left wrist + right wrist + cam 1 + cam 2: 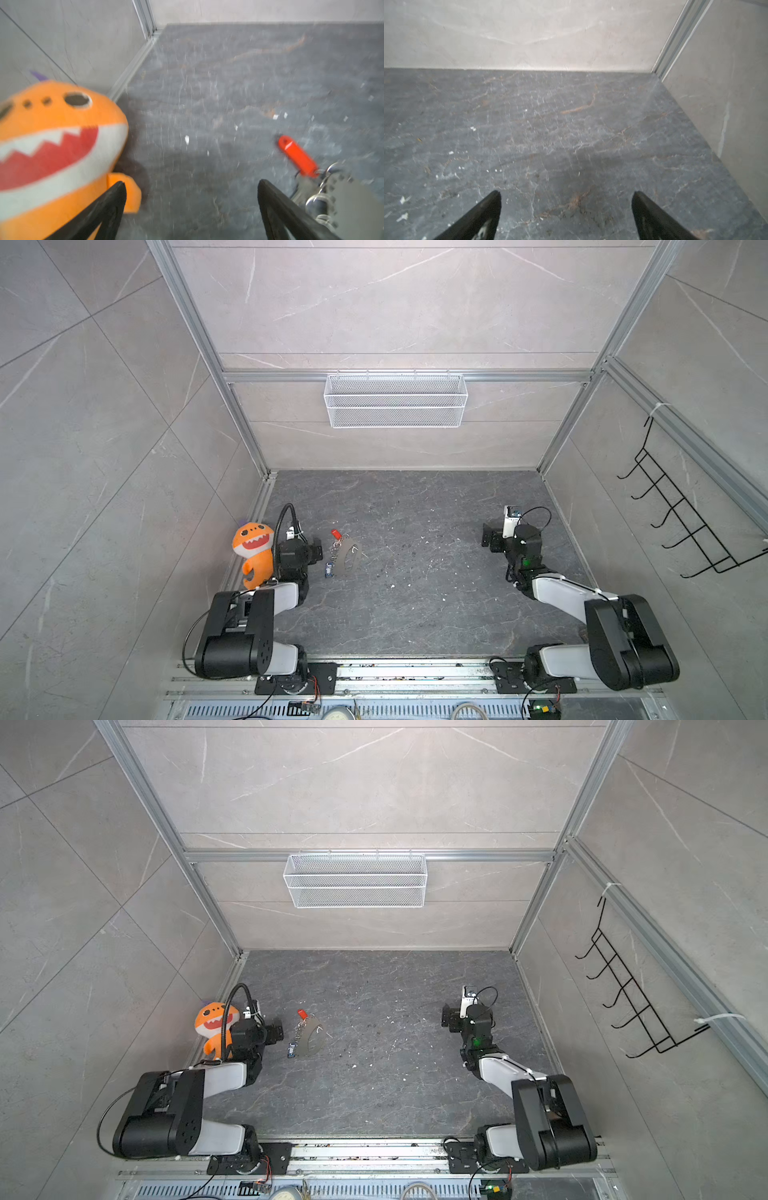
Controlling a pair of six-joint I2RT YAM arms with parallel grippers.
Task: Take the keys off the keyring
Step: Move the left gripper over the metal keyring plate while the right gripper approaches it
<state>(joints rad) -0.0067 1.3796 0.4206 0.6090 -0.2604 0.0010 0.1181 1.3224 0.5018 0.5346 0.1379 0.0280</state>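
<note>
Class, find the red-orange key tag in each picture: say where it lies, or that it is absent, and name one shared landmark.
In a top view: red-orange key tag at the grey fob's far end, left of centre.
In a top view: the tag in the same place.
Left wrist: the tag lies near the fob.
Right wrist: not in it.
Shared landmark: orange plush toy, in all but the right wrist.

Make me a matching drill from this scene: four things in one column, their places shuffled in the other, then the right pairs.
1. red-tagged key
2. blue-tagged key
3. orange plush toy
4. white wire basket

A. hung on the back wall
B. by the left wall
C. end of the keyring away from the back wall
D. end of the keyring toward the back wall

Pairs: 1-D, 2-C, 3-B, 4-A
</note>
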